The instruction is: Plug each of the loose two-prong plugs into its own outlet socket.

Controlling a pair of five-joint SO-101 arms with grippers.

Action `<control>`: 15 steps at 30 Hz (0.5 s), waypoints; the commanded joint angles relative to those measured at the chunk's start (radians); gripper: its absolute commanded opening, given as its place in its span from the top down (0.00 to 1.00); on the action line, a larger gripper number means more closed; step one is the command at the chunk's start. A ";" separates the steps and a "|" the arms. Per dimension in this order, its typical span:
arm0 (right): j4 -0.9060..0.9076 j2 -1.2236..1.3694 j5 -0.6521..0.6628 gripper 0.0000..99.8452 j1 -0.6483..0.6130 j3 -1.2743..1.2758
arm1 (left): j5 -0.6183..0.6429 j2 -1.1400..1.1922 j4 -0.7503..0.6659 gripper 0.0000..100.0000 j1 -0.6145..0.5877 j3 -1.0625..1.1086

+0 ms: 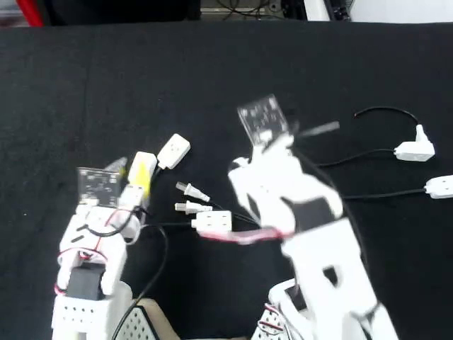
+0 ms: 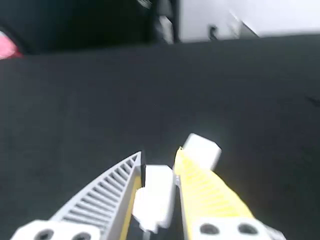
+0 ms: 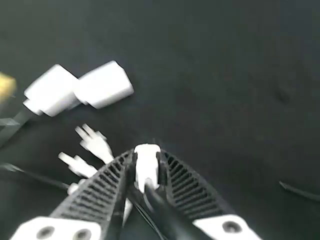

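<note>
My left gripper [image 1: 141, 172] [image 2: 159, 156] is at the left of the table, part open, with a white outlet socket block [image 2: 156, 196] between its grey and yellow fingers. A second white socket block [image 1: 173, 150] [image 2: 201, 148] lies just beyond it. My right gripper [image 1: 238, 176] [image 3: 146, 153] is over the middle of the table, shut on a white plug [image 3: 146, 166] with a black cable. Two loose two-prong plugs [image 1: 191, 191] [image 1: 188, 207] lie between the arms, seen also as plugs [image 3: 93, 138] [image 3: 75, 162] beside the right fingers. Another white block [image 1: 212, 222] lies just in front of them.
At the far right lie a white adapter [image 1: 414, 150] and another white connector [image 1: 439, 185], each on a black cable running toward the middle. The table [image 1: 85, 85] is covered in black cloth, bare at the back and left.
</note>
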 commanded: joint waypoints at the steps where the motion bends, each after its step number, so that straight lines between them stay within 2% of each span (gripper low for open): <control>1: 0.018 0.278 0.063 0.99 0.032 -0.171 | 0.044 -0.003 -0.023 0.88 -0.131 -0.102; 4: 0.012 0.458 0.086 0.99 0.060 -0.262 | 0.043 -0.002 -0.023 0.88 -0.173 -0.105; 9: 0.012 0.627 0.095 0.99 0.178 -0.392 | 0.014 0.074 -0.023 0.88 -0.171 -0.134; 15: 0.011 0.743 0.189 0.99 0.222 -0.458 | -0.020 0.500 -0.026 0.88 -0.168 -0.323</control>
